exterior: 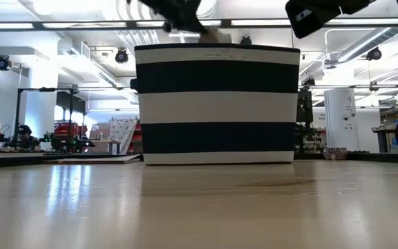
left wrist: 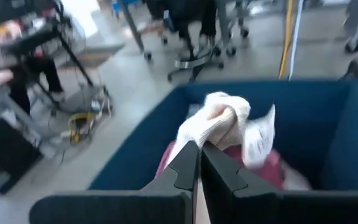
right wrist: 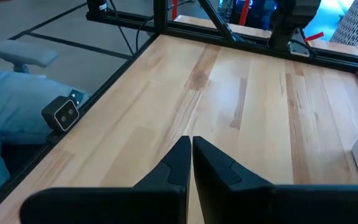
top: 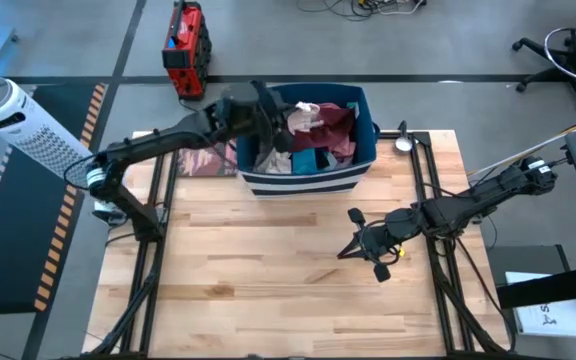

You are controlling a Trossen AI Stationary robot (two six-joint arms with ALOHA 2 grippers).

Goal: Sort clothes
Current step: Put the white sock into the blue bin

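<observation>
My left gripper [top: 282,124] is over the dark blue white-striped bin [top: 308,182] at the table's far middle. It is shut on a pale pink garment [left wrist: 219,118] that has a white label [left wrist: 260,140]. Maroon [top: 336,124], teal [top: 314,160] and grey [top: 272,160] pieces lie in the bin. A pinkish piece [top: 204,160] lies on the table just left of the bin. My right gripper [top: 344,250] is shut and empty above the bare wood right of the table's middle. My left gripper pinches a bunched-up fold of the pale pink garment [left wrist: 205,138] between its two fingertips. The fingers come from the table's left side over the bin's rim. The bunch stands raised above the other clothes, and its lower part runs down into the bin.
The bin's striped wall [exterior: 216,104] fills the middle of the low view. A red case [top: 185,48] and a white fan tower [top: 23,125] stand on the floor beyond the table's far left. A small clamp lamp [top: 404,140] sits at the far right edge.
</observation>
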